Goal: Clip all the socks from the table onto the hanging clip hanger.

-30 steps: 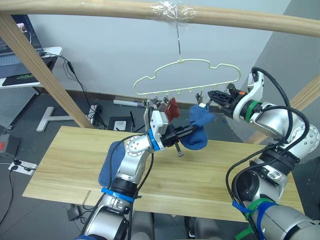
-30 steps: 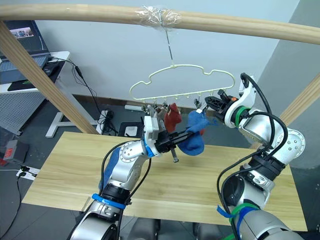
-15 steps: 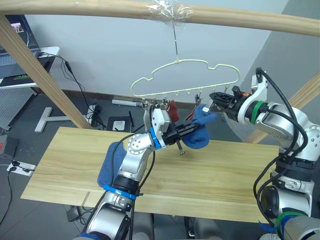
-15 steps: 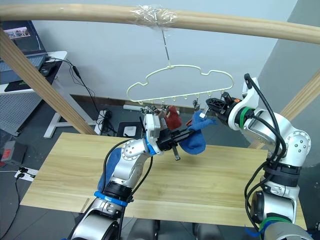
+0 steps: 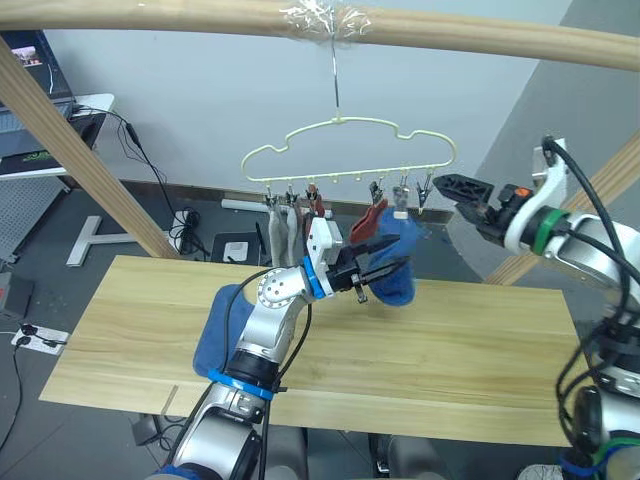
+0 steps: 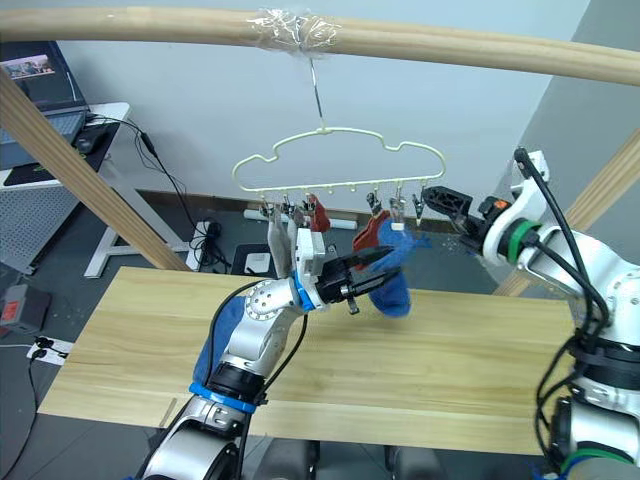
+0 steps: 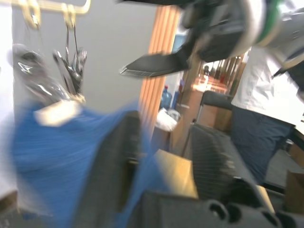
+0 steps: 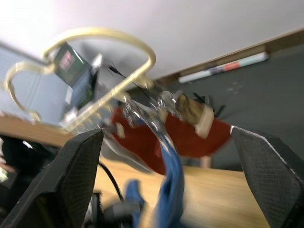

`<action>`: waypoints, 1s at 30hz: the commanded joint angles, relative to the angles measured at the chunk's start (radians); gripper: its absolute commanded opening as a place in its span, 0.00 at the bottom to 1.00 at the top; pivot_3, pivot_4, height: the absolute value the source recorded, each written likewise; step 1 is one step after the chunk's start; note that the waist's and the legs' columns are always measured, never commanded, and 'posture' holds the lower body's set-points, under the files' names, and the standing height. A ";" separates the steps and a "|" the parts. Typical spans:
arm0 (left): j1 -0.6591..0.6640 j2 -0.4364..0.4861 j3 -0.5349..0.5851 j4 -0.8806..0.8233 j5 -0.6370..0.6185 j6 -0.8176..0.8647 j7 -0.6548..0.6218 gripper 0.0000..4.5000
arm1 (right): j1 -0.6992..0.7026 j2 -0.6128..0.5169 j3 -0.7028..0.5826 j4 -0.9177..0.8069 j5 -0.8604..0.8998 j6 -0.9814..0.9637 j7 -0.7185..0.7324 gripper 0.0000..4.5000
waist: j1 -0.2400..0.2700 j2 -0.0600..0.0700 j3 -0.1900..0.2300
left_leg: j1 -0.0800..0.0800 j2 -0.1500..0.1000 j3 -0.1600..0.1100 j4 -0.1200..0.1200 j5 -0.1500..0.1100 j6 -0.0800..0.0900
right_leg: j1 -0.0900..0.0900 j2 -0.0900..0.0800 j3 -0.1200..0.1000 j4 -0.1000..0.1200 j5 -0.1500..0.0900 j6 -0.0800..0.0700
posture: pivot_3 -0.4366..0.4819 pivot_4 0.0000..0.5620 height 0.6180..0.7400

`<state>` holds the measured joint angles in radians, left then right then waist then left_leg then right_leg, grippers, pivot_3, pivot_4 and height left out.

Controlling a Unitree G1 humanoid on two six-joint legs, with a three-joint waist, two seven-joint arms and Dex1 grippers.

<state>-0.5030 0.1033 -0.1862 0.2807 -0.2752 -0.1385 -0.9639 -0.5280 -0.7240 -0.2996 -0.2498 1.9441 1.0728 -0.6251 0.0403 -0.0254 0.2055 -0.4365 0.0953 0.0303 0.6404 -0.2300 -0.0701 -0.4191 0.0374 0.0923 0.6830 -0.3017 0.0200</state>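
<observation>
Blue knit, a sock (image 5: 395,262) hanging from a clip near the 3 o'clock end of the clip hanger (image 5: 345,150), is the item in hand. My left gripper (image 5: 385,266) has its fingers parted around the sock's lower body; in the left wrist view the fabric lies against one finger (image 7: 116,161), and I cannot tell whether either pad presses it. My right gripper (image 5: 452,187) sits just off the hanger's 3 o'clock end, fingers spread wide and holding nothing, apart from the clips. A rust-red sock (image 5: 371,218) hangs from the neighbouring clip, touching the blue one, and a grey sock (image 5: 281,232) hangs toward the 9 o'clock end. A second blue sock (image 5: 222,325) lies on the table (image 5: 480,340) at about 7 o'clock from the hanger, partly hidden behind my left arm.

I judge the step to be the release after clipping the blue sock. The next move calls for drawing the left gripper clear without tugging the fabric from its clip, then reaching down for the sock on the table.
</observation>
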 commanded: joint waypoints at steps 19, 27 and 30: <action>0.065 0.327 0.164 -0.327 -0.160 0.390 -0.021 0.94 | 0.203 0.263 0.335 -0.419 -1.206 -0.281 0.147 0.53 | -0.014 0.000 0.000 | 0.002 0.000 -0.001 0.004 0.001 -0.001 | -0.001 0.000 0.001 0.007 0.000 0.001 | 0.64 0.39 1.00; 0.095 0.329 0.167 -0.414 -0.187 0.405 -0.021 0.94 | 0.125 0.389 0.383 -0.327 -1.422 -0.310 0.210 0.46 | -0.014 0.000 0.001 | 0.002 0.000 0.000 0.003 0.001 -0.001 | -0.001 0.000 0.001 0.006 0.000 0.001 | 0.65 0.40 1.00; 0.093 0.332 0.177 -0.416 -0.191 0.399 -0.020 0.94 | 0.104 0.430 0.389 -0.282 -1.482 -0.334 0.247 0.46 | -0.014 0.000 0.001 | 0.002 0.000 0.000 0.003 0.000 -0.001 | -0.001 0.000 0.001 0.007 0.000 0.001 | 0.66 0.41 1.00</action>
<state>-0.4044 0.4291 -0.0319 -0.0917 -0.4470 0.2696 -0.9891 -0.4037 -0.3027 0.0860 -0.5256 0.5006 0.7724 -0.3961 0.0266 -0.0255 0.2065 -0.4348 0.0954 0.0300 0.6438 -0.2295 -0.0710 -0.4202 0.0377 0.0932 0.6898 -0.3015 0.0207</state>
